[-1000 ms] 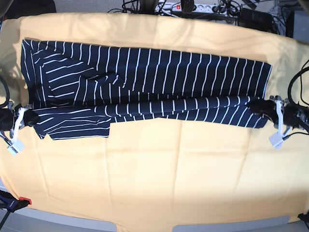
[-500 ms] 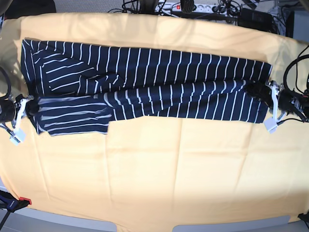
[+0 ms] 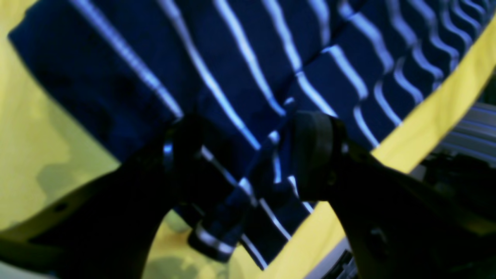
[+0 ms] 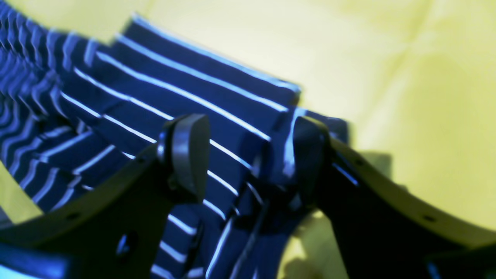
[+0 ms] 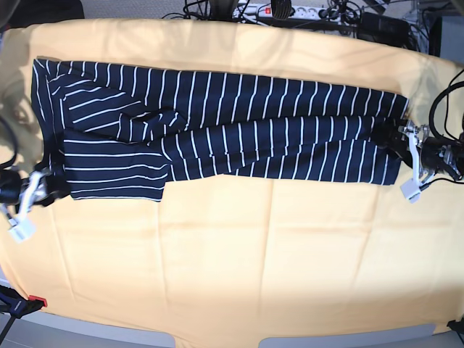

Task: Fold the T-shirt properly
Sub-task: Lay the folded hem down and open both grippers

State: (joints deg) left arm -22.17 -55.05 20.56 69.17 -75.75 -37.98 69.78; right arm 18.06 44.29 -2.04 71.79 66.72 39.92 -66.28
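Note:
The dark navy T-shirt (image 5: 232, 123) with thin white stripes lies flat across the far half of the table, folded lengthwise into a long band. My left gripper (image 5: 390, 139) is at the shirt's right end. In the left wrist view its jaws stand open, the left gripper (image 3: 248, 155) straddling a loose ridge of the shirt (image 3: 248, 77). My right gripper (image 5: 49, 190) sits at the shirt's left end by the folded sleeve. In the right wrist view the right gripper (image 4: 248, 159) is open too, with the shirt's edge (image 4: 193, 97) resting against one finger (image 4: 306, 151).
A yellow-orange cloth (image 5: 239, 254) covers the whole table. Cables and a power strip (image 5: 290, 11) run behind the far edge. A red-and-black clamp (image 5: 22, 303) holds the front left corner. White tags (image 5: 409, 190) hang from the grippers.
Both grippers went from shut on the shirt's ends to open. The lifted front fold was carried toward the far side and now lies flat. The right gripper has drawn back a little.

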